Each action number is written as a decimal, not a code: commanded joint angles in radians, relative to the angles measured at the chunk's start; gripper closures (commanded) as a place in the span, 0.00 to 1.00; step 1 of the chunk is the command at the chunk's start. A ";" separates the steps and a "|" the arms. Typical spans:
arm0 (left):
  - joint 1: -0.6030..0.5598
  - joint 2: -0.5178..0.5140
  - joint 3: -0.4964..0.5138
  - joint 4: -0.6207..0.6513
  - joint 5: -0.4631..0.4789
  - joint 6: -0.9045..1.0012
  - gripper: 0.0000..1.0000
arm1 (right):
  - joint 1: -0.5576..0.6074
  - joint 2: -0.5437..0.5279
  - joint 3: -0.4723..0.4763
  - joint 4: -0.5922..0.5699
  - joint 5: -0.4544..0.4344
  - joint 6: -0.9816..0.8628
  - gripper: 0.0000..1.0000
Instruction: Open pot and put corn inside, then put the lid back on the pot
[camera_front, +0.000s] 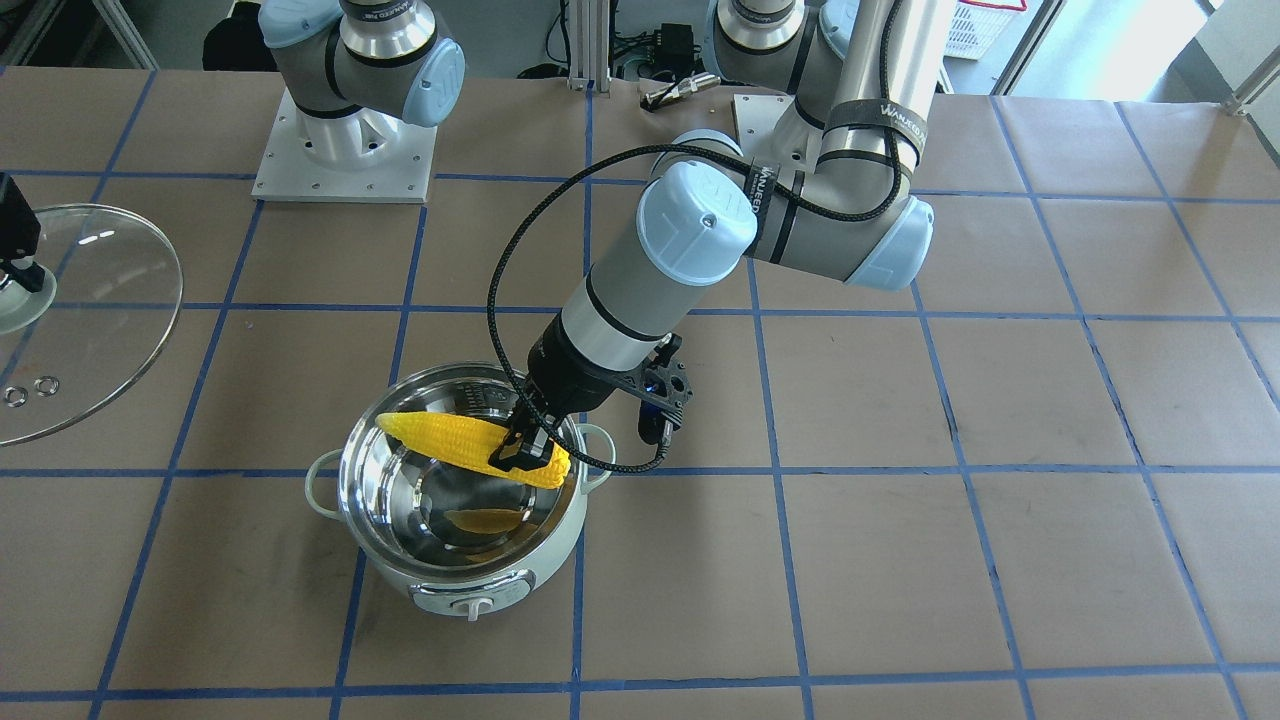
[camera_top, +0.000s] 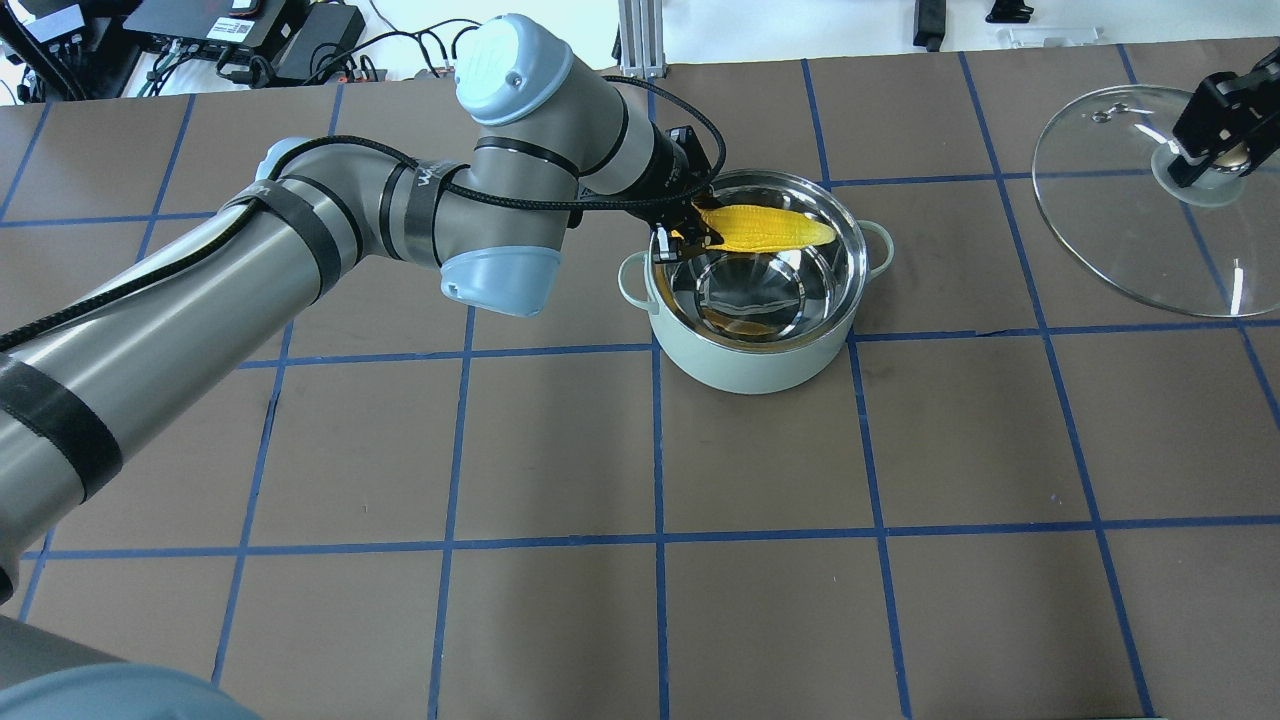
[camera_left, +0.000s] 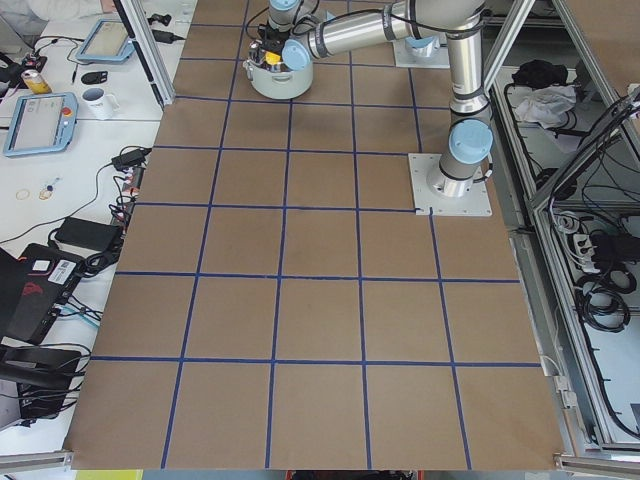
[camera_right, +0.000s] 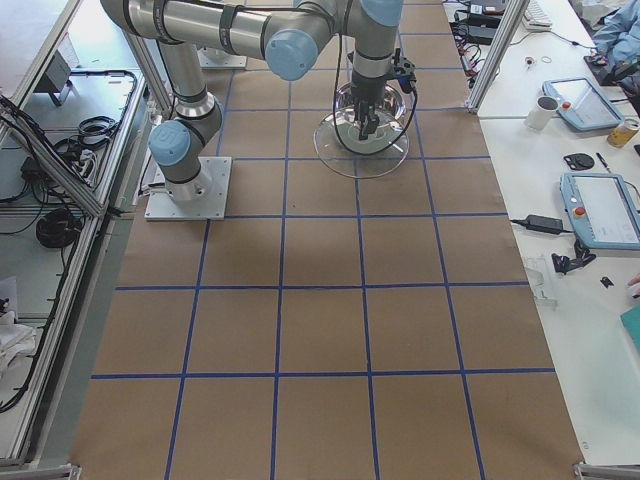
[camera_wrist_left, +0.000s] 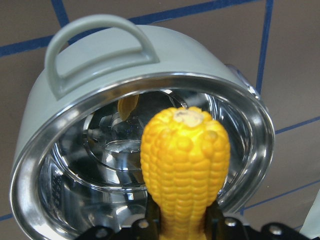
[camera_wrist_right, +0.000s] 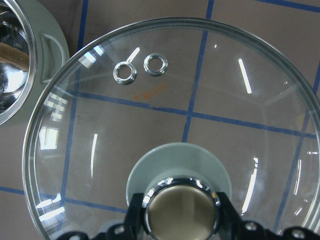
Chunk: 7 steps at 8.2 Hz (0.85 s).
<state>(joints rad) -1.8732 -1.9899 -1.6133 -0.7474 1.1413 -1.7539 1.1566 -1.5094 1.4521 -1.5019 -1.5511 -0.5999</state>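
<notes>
The left gripper (camera_top: 688, 240) is reaching over the pot (camera_top: 750, 370), which is standing open on the table (camera_top: 760, 600). Its jaws are clamping the thick end of the corn (camera_top: 770, 228). The corn is lying roughly level across the part of the pot's mouth farther from the robot, at about rim height, with its pale tip pointing toward the robot's right. It is not resting on the steel bottom, where only a yellow reflection is showing, and I cannot tell whether it is touching the rim. The right gripper (camera_top: 1205, 165) is holding the lid (camera_top: 1120, 230) well off to the pot's right, its jaws gripping the gold-beige knob (camera_wrist_right: 180, 212). The glass is hanging roughly level, with its two vent rings (camera_wrist_right: 124, 71) showing near the edge. The lid's edge is not touching the table.
</notes>
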 joint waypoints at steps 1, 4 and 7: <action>-0.020 -0.001 0.000 0.005 0.000 -0.083 0.36 | 0.000 -0.002 0.001 0.000 0.000 0.000 0.96; -0.026 0.025 0.000 0.002 0.009 -0.126 0.24 | 0.002 -0.002 0.001 0.000 0.002 -0.001 0.96; -0.017 0.054 0.004 0.008 -0.003 0.030 0.02 | 0.009 0.000 -0.003 -0.004 0.008 0.017 0.96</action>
<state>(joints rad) -1.8948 -1.9552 -1.6115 -0.7410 1.1440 -1.8503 1.1600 -1.5109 1.4526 -1.5032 -1.5490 -0.5972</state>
